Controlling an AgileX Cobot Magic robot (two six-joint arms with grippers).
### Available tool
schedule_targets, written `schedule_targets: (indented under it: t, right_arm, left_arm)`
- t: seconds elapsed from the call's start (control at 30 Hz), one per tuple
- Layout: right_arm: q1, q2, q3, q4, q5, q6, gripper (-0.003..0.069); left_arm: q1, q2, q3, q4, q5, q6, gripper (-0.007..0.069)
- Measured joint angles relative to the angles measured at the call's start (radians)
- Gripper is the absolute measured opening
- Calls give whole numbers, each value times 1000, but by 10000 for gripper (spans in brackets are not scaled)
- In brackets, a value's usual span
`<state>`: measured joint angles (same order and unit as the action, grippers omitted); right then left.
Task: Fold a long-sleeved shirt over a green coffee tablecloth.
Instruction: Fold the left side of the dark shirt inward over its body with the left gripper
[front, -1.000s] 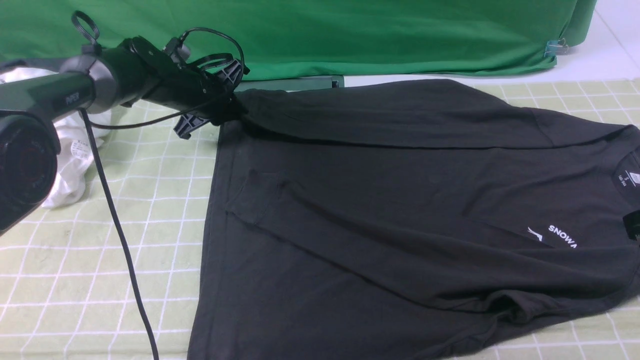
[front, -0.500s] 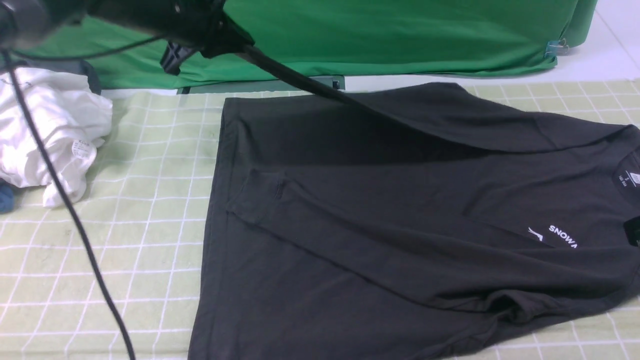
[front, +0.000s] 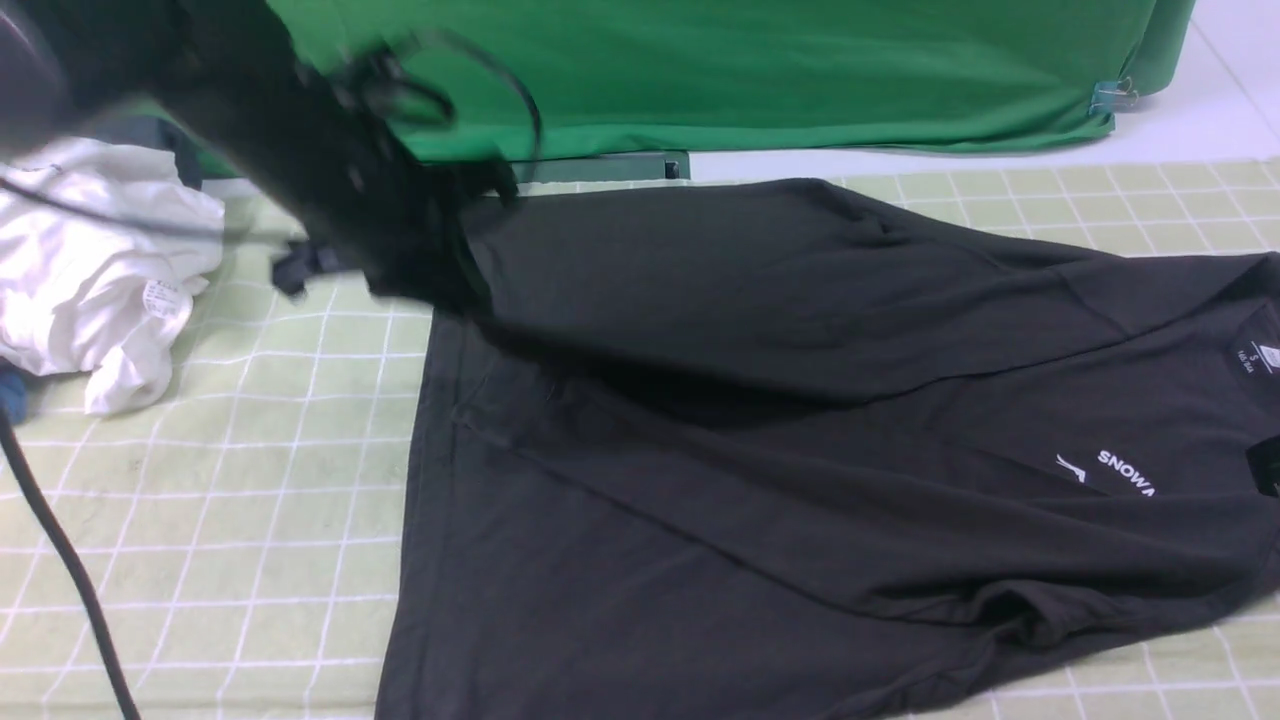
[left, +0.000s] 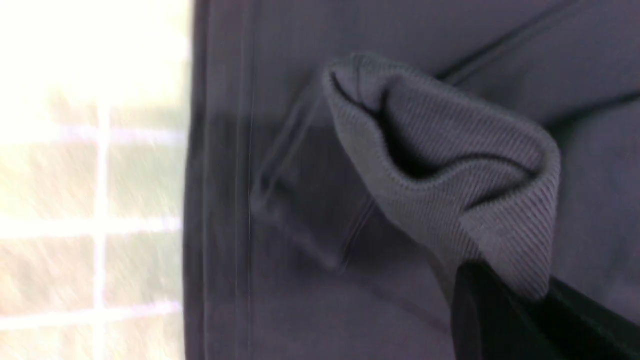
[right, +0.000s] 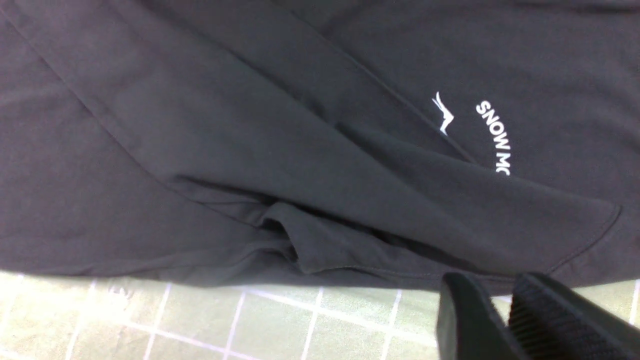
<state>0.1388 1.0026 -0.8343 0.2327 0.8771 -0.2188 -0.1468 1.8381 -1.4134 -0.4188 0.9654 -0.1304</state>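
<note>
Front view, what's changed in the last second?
The left tool, shut on the cuff of the far sleeve, rose, pulling it taut, then swung down toward the camera, draping it further over the long-sleeved shirt. The near sleeve, chest print, white garment and green coffee tablecloth stayed put.

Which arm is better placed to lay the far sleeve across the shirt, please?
Left: the left end effector grips the cuff above the long-sleeved shirt; the right end effector hangs empty beside its edge.
</note>
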Motion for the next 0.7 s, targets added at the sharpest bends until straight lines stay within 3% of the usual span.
schedule_targets:
  t: [0.4, 0.53, 0.7]
  right_arm:
    - [0, 0, 0, 0, -3, 0, 161]
    - [0, 0, 0, 0, -3, 0, 167]
    - [0, 0, 0, 0, -4, 0, 174]
  left_arm:
    - [-7, 0, 204, 47, -120, 64, 44]
    - [-5, 0, 212, 47, -83, 74, 126]
    - [1, -45, 210, 94, -2, 63, 306]
